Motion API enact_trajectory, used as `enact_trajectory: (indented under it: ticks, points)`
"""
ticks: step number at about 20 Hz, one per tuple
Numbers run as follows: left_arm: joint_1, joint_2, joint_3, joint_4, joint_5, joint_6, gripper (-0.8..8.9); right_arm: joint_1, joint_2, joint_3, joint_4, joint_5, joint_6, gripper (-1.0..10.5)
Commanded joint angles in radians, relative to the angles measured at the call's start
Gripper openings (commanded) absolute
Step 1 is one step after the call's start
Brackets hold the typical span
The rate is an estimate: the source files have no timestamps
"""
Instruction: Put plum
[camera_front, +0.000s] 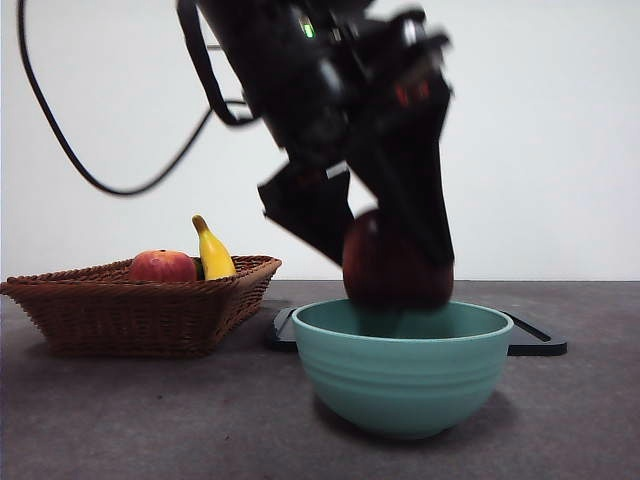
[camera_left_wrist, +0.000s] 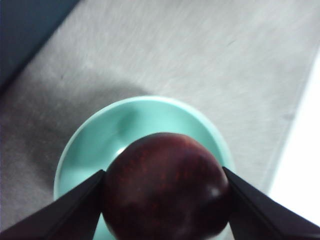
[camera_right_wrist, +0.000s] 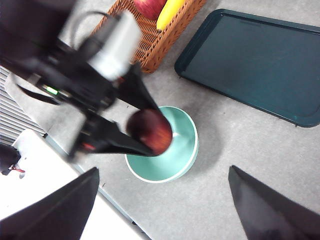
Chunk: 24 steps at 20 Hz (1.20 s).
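The plum (camera_front: 393, 265) is a round, glossy dark maroon fruit. My left gripper (camera_front: 385, 245) is shut on it and holds it just above the rim of the teal bowl (camera_front: 402, 372). In the left wrist view the plum (camera_left_wrist: 165, 187) sits between my two black jaws, over the bowl (camera_left_wrist: 95, 137). The right wrist view shows the left gripper (camera_right_wrist: 145, 131) from above with the plum (camera_right_wrist: 150, 131) over the bowl (camera_right_wrist: 180, 155). My right gripper (camera_right_wrist: 162, 210) is open and empty, high above the table.
A wicker basket (camera_front: 140, 310) at the left holds a red-orange fruit (camera_front: 162, 266) and a yellow banana (camera_front: 213, 250). A dark flat tray (camera_front: 535, 340) lies behind the bowl; it also shows in the right wrist view (camera_right_wrist: 255, 65). The table's edge (camera_right_wrist: 75, 155) runs near the bowl.
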Motion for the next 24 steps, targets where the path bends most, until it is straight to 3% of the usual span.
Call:
enact_trajectory:
  ticks: [1,12,16,24]
  points:
    - [-0.023,0.058,0.017,0.026,-0.038,0.031,3.03,0.004,0.008,0.018,0.006,-0.001,0.007,4.1]
    - [-0.057,0.139,0.017,0.046,-0.074,0.061,3.16,0.004,0.008,0.018,0.007,-0.001,0.006,4.1]
    - [-0.064,0.139,0.017,0.032,-0.074,0.061,4.38,0.004,0.008,0.018,0.006,-0.001,0.006,4.1]
    - [-0.064,0.104,0.034,0.009,-0.073,0.049,4.37,0.004,0.008,0.018,0.006,0.0,0.006,4.1]
